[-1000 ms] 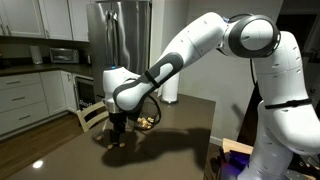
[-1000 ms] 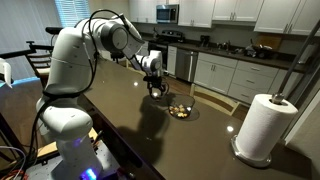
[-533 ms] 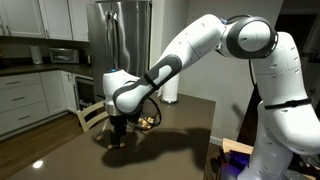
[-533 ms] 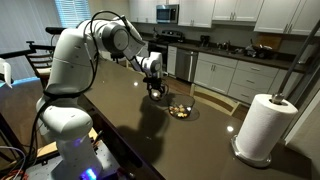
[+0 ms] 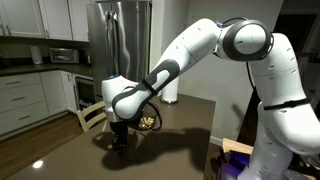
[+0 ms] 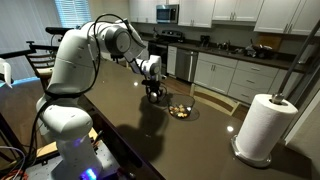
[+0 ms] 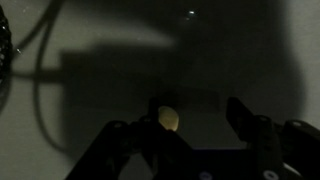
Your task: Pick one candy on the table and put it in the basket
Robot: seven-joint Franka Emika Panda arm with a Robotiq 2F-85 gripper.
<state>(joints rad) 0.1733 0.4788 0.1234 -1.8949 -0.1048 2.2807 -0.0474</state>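
My gripper (image 7: 197,120) is open and hangs low over the dark brown table (image 6: 120,125). A small yellow-gold candy (image 7: 168,119) lies between the fingers, close against the left finger. In both exterior views the gripper (image 5: 119,144) (image 6: 153,94) points straight down near the table edge, and the candy is too small to see there. The round wire-mesh basket (image 6: 181,112) sits on the table just beside the gripper with yellow pieces in it; it also shows behind the arm (image 5: 150,122).
A white paper-towel roll (image 6: 262,127) stands on the table at the near right. A chair (image 5: 90,115) stands by the table edge near the gripper. Kitchen counters and a steel fridge (image 5: 120,40) are behind.
The gripper has dropped a little closer to the table top. The basket and the paper-towel roll have not moved.
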